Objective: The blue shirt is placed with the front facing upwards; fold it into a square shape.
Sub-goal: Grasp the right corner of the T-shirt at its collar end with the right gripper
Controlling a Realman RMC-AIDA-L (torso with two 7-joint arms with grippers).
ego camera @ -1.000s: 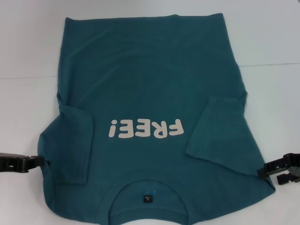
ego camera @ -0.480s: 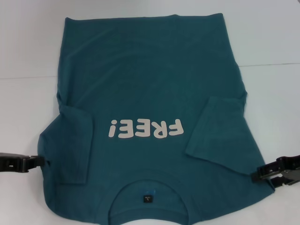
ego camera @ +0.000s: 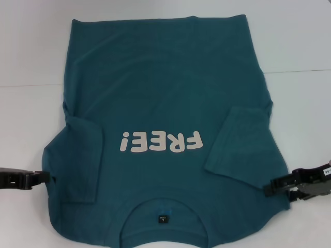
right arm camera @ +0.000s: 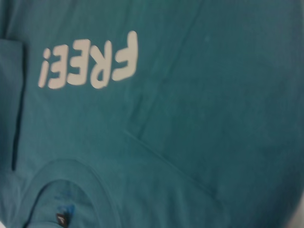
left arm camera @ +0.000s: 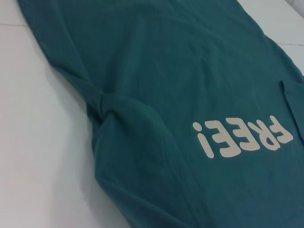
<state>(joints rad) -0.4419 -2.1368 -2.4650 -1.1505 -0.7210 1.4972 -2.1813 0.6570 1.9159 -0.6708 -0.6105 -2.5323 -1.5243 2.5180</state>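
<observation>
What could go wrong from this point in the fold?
The right gripper reaches over the blue shirt's shoulder edge, while the left gripper sits at the opposite edge; an uneven pull could skew the fold. Both sleeves are already folded inward, the right sleeve lying loose, so dragging the fabric may undo it. The wrinkle bunched at the left sleeve could get trapped.

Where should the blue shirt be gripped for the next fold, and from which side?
Probably at the shoulder edges of the blue shirt, on either side of the collar, each end effector coming in from its own outer side. The sleeves already lie folded inward, and the left end effector and right end effector sit level with those edges.
</observation>
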